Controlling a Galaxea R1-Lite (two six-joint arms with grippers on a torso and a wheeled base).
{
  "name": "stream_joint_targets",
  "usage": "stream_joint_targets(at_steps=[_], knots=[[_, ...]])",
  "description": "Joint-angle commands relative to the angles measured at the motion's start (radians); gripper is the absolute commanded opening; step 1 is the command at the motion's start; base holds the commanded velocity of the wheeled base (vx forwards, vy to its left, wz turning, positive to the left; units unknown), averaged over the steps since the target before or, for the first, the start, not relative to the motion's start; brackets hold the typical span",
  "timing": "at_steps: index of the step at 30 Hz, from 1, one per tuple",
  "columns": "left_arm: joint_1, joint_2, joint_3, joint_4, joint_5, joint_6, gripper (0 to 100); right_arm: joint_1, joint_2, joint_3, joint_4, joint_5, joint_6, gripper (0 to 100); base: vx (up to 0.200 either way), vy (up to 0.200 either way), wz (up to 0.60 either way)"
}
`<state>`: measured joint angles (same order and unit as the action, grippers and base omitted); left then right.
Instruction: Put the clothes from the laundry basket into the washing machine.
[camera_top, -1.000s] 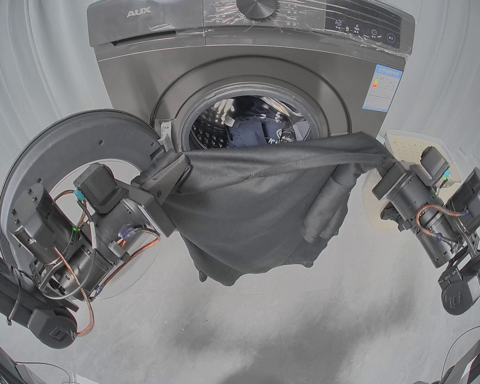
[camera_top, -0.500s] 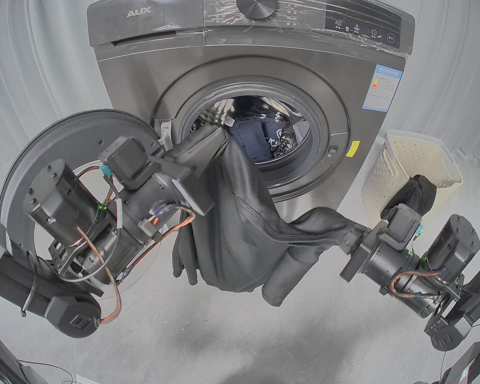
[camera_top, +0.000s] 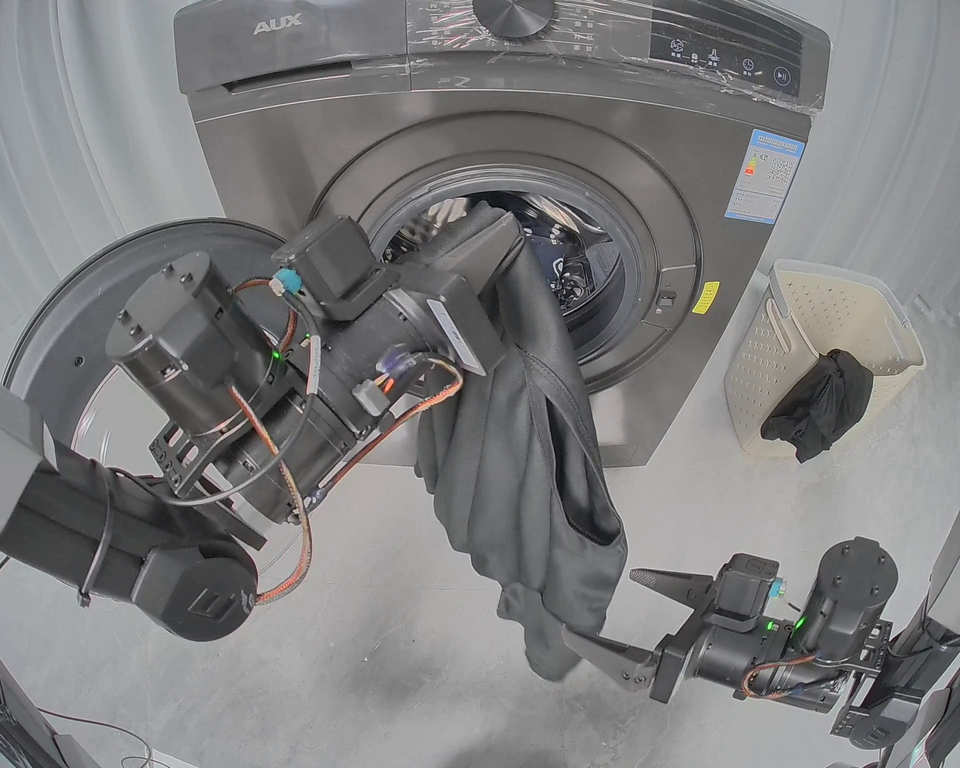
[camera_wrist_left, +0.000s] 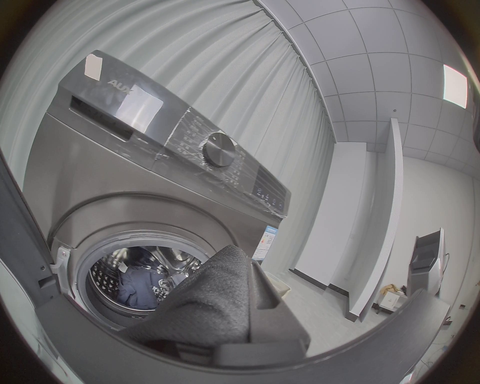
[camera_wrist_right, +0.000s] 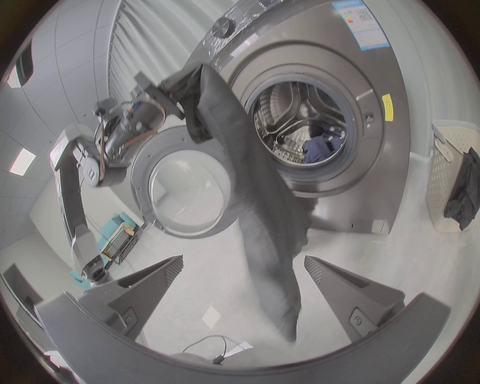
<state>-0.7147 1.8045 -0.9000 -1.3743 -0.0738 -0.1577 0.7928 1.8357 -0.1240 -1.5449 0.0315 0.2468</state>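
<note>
The step in hand is loading: the garment (camera_top: 520, 440), a dark grey one, is on its way into the washer (camera_top: 480, 130), which stands at 12 o'clock in the head view with its door (camera_top: 90, 300) swung wide toward 9 o'clock. The left claw (camera_top: 490, 238) is pinching the garment by its top edge right at the lip of the drum mouth (camera_top: 590, 290). The rest of the cloth hangs straight down outside the machine, its tail ending well above the floor.

The right claw (camera_top: 630, 615) sits low at 5 o'clock, its fingers spread and holding nothing. The garment's tail hangs just beside them (whether cloth touches a finger cannot be told).

Blue clothes (camera_wrist_left: 135, 290) already lie in the drum. At 3 o'clock the basket (camera_top: 850, 300) has one more black piece (camera_top: 820, 400) draped over its rim, so the task looks well along but not finished.

The next move probably calls for the left claw to carry its pinch deeper into the drum before letting go, because most of the cloth hangs outside and would likely slide back out over the lip. The right claw seems placed to gather the tail and feed it in. After that, the black piece on the basket remains to be fetched.
</note>
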Motion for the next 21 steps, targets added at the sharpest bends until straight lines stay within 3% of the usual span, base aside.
stream_joint_targets(at_steps=[1, 6, 14, 18, 21], knots=[[-0.029, -0.042, 0.026, 0.014, -0.012, 0.003, 0, 0.022, 0.030, 0.026, -0.001, 0.004, 0.002, 100, 0.000, 0.000, 0.00], [-0.055, -0.080, 0.075, 0.015, -0.043, 0.003, 0, 0.002, 0.051, -0.011, -0.001, 0.011, 0.005, 100, 0.000, 0.000, 0.00], [-0.057, -0.126, 0.101, 0.021, -0.067, 0.003, 0, -0.104, 0.166, -0.138, -0.001, 0.010, 0.000, 100, 0.000, 0.000, 0.00], [-0.057, -0.152, 0.098, 0.044, -0.081, 0.003, 0, -0.135, 0.221, -0.221, -0.001, 0.018, -0.009, 100, 0.000, 0.000, 0.00], [-0.058, -0.178, 0.101, 0.070, -0.089, 0.003, 0, -0.168, 0.284, -0.318, -0.001, 0.047, -0.015, 100, 0.000, 0.000, 0.00]])
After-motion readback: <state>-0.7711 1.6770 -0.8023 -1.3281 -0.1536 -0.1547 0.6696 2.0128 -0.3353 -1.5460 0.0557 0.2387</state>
